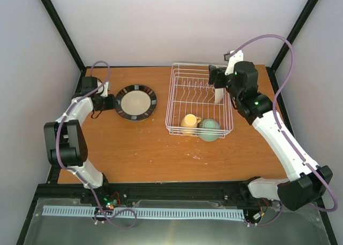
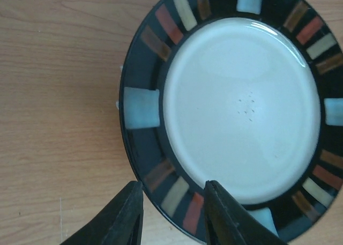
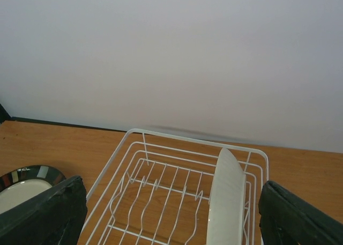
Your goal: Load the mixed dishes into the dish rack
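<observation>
A cream plate with a dark striped rim (image 1: 135, 101) lies flat on the table, left of the dish rack (image 1: 174, 95). My left gripper (image 1: 111, 101) is at its left edge. In the left wrist view that gripper (image 2: 174, 187) is open, one finger outside the plate (image 2: 241, 105) and one over its rim. A yellow mug (image 1: 188, 121) and a pale green bowl (image 1: 209, 128) sit at the rack's near end. A white plate (image 1: 218, 95) stands on edge at the rack's right side. My right gripper (image 1: 216, 79) hovers above it, open and empty (image 3: 171, 183), over the rack (image 3: 161, 186) and white plate (image 3: 228, 202).
The rack stands at the table's middle right, its far end close to the back wall. Black frame posts rise at the table's back corners. The striped plate (image 3: 21, 186) shows at the left edge of the right wrist view.
</observation>
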### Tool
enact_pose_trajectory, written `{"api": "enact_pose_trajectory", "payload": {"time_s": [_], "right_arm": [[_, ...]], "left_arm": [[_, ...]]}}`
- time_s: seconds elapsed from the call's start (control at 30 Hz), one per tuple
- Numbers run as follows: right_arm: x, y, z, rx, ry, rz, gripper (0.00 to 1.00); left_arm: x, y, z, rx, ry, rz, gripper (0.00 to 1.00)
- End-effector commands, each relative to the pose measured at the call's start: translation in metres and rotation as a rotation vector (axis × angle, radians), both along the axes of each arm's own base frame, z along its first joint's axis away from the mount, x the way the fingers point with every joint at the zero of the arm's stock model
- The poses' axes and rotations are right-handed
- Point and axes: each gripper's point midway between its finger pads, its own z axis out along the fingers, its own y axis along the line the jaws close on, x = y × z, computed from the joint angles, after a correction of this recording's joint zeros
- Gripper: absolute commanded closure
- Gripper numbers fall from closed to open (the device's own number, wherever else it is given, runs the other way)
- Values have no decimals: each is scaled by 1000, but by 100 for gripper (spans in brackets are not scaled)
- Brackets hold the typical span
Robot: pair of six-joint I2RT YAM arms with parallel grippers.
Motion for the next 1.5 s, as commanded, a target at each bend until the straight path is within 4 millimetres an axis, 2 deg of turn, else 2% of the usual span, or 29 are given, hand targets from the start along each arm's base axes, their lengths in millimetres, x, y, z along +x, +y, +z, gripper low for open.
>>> {"api": "enact_pose_trajectory", "payload": {"time_s": [0.0, 0.17, 0.43, 0.77, 0.93, 1.03, 1.13, 1.23, 1.47], "right_arm": [[2, 1, 4, -12, -19, 12, 14], [1, 2, 5, -11, -21, 18, 14], [2, 6, 5, -2, -21, 37, 14], [1, 7, 4, -3, -16, 41, 14], [1, 5, 5, -5, -18, 35, 14], [1, 6, 4, -5, -15, 37, 14], [2, 7, 2, -4, -11, 38, 14], [2, 9, 1, 2, -9, 47, 14], [3, 19, -6, 34, 5, 92, 14]], "left_arm": [[17, 7, -7, 14, 3, -6, 69], [24, 12, -20, 27, 25, -4, 70], [36, 16, -27, 42, 32, -14, 70], [53, 9, -49, -22, 58, -53, 74], [57, 8, -56, -38, 70, -62, 83], [58, 8, -57, -45, 76, -65, 96], [57, 7, -51, -47, 65, -67, 99], [57, 6, -36, -43, 35, -68, 99], [55, 2, 21, -50, -88, -71, 99]]}}
